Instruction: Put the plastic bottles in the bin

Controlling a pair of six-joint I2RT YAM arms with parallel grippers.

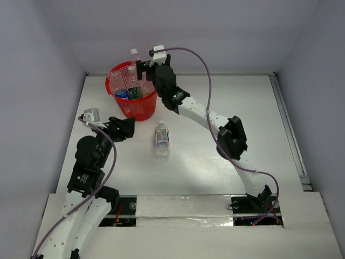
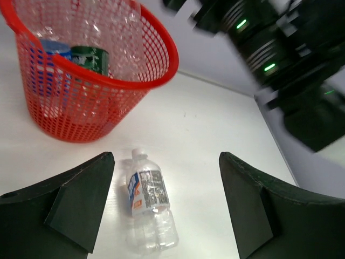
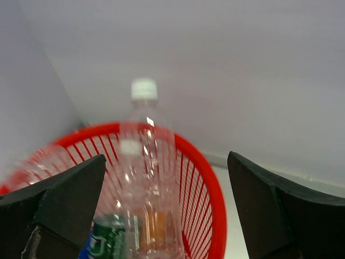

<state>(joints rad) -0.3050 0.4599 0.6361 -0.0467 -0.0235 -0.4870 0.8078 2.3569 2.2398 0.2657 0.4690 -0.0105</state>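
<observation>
The red mesh bin [image 1: 141,106] stands at the far left of the table and holds several bottles with blue and green labels [image 1: 128,93]. A clear bottle with a white cap [image 3: 146,178] stands upright in the bin, its neck above the rim. My right gripper [image 1: 142,70] hovers over the bin's far rim, open, with nothing between its fingers. One clear bottle with a white and blue label [image 1: 161,139] lies on the table near the bin. My left gripper [image 1: 128,128] is open, left of that bottle [image 2: 148,202], which lies below and between its fingers.
The bin's rim [image 2: 161,70] shows in the left wrist view at upper left, and the right arm's dark links [image 2: 280,65] are at upper right. White walls close the table at the back and sides. A metal rail [image 1: 291,135] runs along the right edge.
</observation>
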